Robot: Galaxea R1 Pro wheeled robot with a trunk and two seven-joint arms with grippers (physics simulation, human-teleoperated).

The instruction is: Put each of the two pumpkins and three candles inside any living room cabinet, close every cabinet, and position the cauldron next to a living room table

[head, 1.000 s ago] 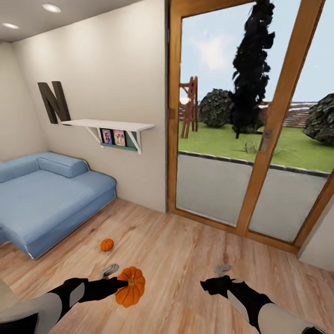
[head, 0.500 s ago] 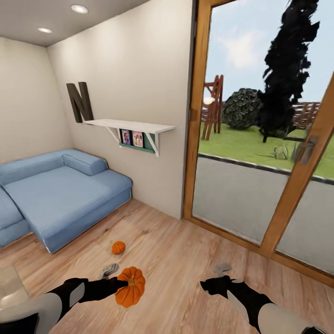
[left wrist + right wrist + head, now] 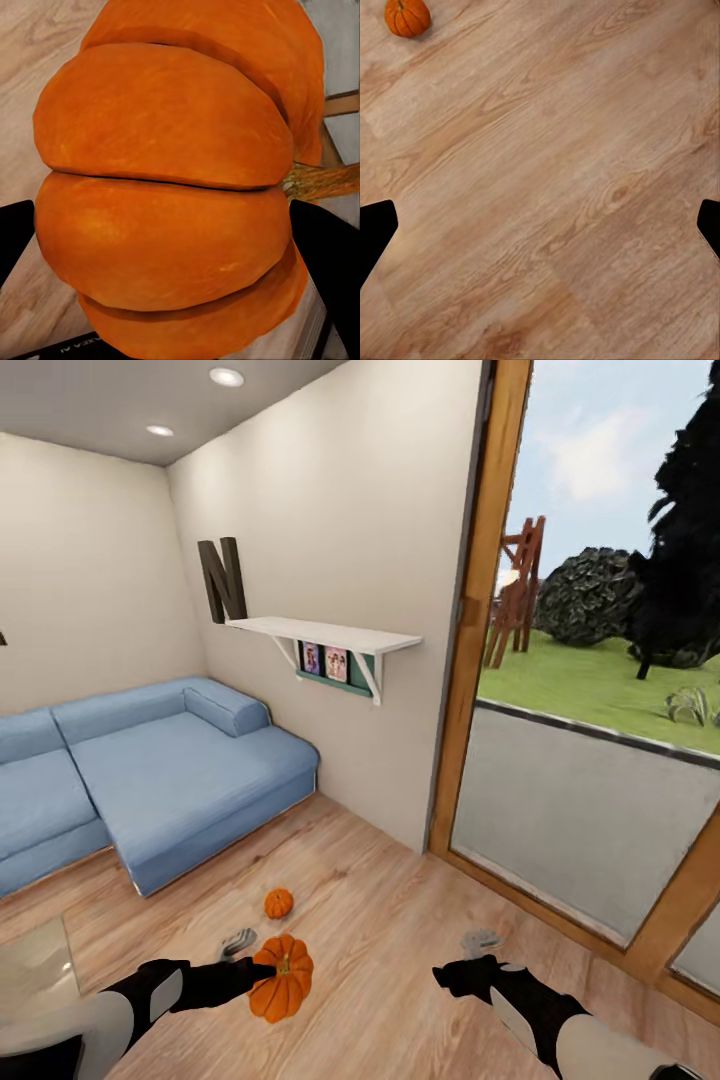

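Between the left pincer's (image 3: pixel 262 972) closed fingers sits one pumpkin (image 3: pixel 281 978), held above the floor (image 3: pixel 400 920).

Even, bright simulator light is filling the room; round recessed ceiling lights (image 3: pixel 226 376) are glowing, daylight is showing through the wood-framed glass door (image 3: pixel 600 690), and shadows are staying faint.

Home living room, blue sofa (image 3: pixel 170 780), wall shelf (image 3: pixel 325 635) with photos, wood floor (image 3: pixel 400 950), garden door (image 3: pixel 600 760)

2 pumpkins (image 3: pixel 281 980) (image 3: pixel 278 903), 1 sofa (image 3: pixel 150 780), 1 shelf (image 3: pixel 325 633), 2 ceiling lights (image 3: pixel 226 377).
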